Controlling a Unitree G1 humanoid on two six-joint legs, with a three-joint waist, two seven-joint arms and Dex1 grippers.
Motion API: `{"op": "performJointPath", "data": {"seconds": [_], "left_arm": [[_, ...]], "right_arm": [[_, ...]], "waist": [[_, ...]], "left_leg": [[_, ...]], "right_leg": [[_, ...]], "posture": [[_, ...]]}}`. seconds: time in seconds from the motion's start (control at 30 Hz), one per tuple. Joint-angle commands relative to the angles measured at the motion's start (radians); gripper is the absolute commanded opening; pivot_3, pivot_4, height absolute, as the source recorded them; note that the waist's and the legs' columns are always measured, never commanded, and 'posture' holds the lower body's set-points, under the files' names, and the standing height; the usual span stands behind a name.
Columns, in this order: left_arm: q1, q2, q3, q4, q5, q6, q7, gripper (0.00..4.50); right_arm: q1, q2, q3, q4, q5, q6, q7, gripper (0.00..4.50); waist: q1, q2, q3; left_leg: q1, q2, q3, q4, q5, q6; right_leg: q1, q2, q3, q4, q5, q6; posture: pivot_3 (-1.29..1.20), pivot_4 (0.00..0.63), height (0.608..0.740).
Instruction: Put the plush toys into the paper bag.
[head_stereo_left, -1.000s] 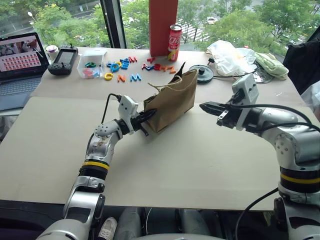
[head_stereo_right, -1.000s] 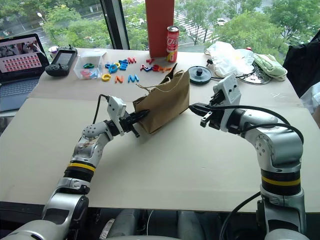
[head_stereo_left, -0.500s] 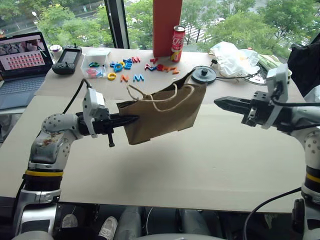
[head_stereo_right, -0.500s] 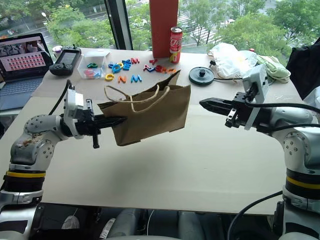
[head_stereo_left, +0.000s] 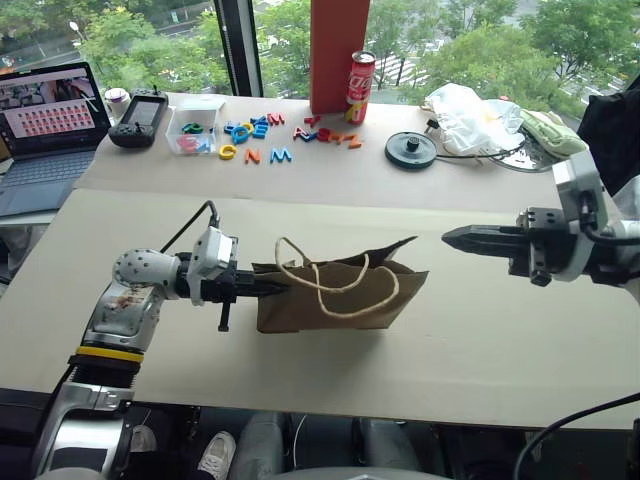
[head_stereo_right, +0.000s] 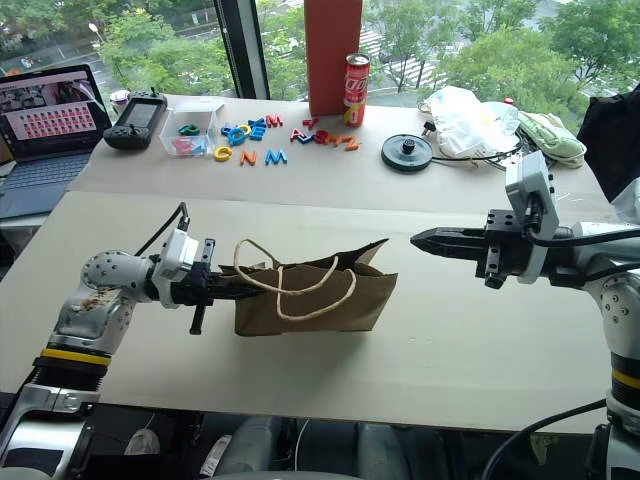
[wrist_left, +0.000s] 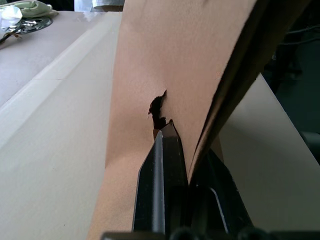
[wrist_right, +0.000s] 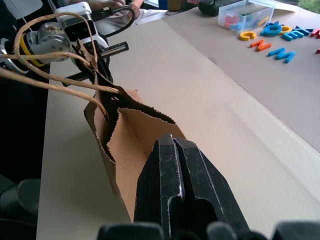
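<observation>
Brown paper bag (head_stereo_left: 335, 296) stands near the bench's (head_stereo_left: 500, 340) front edge, its end wall clamped in the left gripper (head_stereo_left: 268, 289), with cord handles (head_stereo_left: 330, 283) drooping over its side. Level with the bag's far end, the right gripper (head_stereo_left: 452, 238) hovers just beyond it, fingers pressed together and empty. Bare bench lies around both. Well beyond the grippers are plastic letters (head_stereo_left: 262, 135), a can (head_stereo_left: 359, 88) and a laptop (head_stereo_left: 48, 125).
</observation>
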Motion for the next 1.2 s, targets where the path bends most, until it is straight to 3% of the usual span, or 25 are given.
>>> {"op": "performJointPath", "data": {"seconds": [0.03,0.27,0.47,0.57,0.8,1.2], "left_arm": [[-0.066,-0.040,-0.011,0.071,0.030,-0.087,-0.015,0.05],[-0.125,-0.107,-0.033,0.206,0.081,-0.164,-0.013,0.05],[-0.132,-0.104,-0.036,0.220,0.094,-0.164,-0.010,0.05],[-0.133,-0.079,-0.033,0.187,0.090,-0.118,-0.012,0.67],[-0.129,0.011,0.005,0.040,0.032,0.058,-0.001,3.07],[-0.132,0.263,0.172,-0.270,-0.244,0.582,0.042,3.07]], "right_arm": [[0.002,-0.027,-0.010,-0.026,0.010,-0.023,0.005,0.00],[0.018,-0.041,-0.002,-0.039,0.008,-0.026,0.003,0.00],[0.019,-0.043,0.001,-0.042,0.005,-0.028,-0.001,0.00],[0.015,-0.044,0.006,-0.038,0.000,-0.031,-0.002,0.00],[0.002,-0.049,0.014,-0.028,-0.001,-0.037,0.000,0.00],[-0.038,-0.056,0.020,-0.017,0.003,-0.039,-0.002,0.00]], "waist": [[0.001,0.000,0.000],[-0.001,0.000,0.000],[0.000,0.000,0.000],[0.000,0.000,0.000],[0.000,0.000,0.000],[-0.007,0.000,0.000]], "left_leg": [[0.000,0.000,0.000,0.000,0.000,0.000],[0.000,0.000,0.000,0.001,0.000,0.000],[0.000,0.000,-0.001,0.001,0.000,0.000],[0.000,0.000,-0.001,0.001,0.000,0.000],[0.000,0.000,-0.001,0.001,0.000,0.000],[0.001,0.001,-0.001,0.001,0.000,0.000]], "right_leg": [[0.000,0.000,0.000,0.000,0.000,0.000],[0.000,0.000,0.000,0.000,0.000,0.000],[0.000,0.000,0.000,0.001,0.000,0.000],[0.000,0.000,0.000,0.001,0.000,0.000],[0.000,0.000,0.000,0.001,0.000,0.000],[0.000,0.001,0.000,0.002,0.000,0.000]], "posture": [[0.00,0.150,0.739],[0.00,0.150,0.739],[0.00,0.150,0.739],[0.00,0.150,0.739],[0.00,0.150,0.739],[0.00,0.150,0.739]]}}
